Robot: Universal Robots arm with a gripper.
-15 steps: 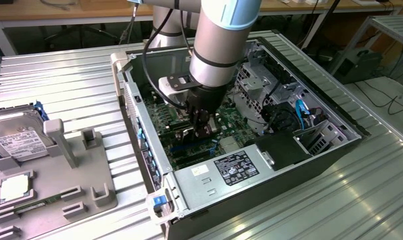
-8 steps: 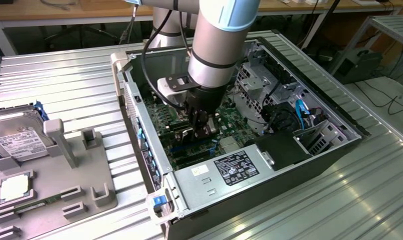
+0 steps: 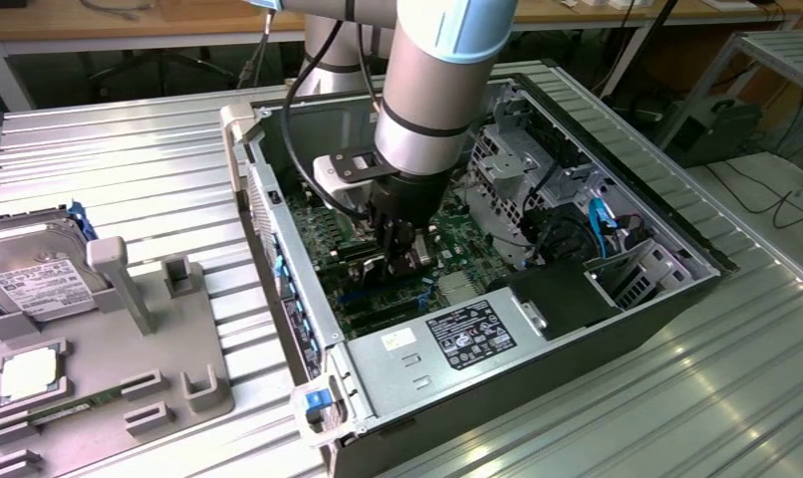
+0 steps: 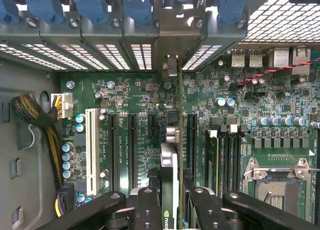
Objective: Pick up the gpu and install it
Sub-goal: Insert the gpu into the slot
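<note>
Holding the gpu point(image 4: 169, 190) edge-on, the pincer point(image 4: 170, 210) pinches the card between its fingers inside the open computer case point(image 3: 668, 299). The card's long axis runs along the motherboard point(image 4: 135, 94) slots, its metal bracket reaching the far rear slot openings, directly ahead.

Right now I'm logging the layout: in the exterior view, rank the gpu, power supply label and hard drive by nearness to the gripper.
1. gpu: at the gripper, inside the open case.
2. power supply label: just toward the case's near end.
3. hard drive: outside the case, at the exterior view's left.
</note>
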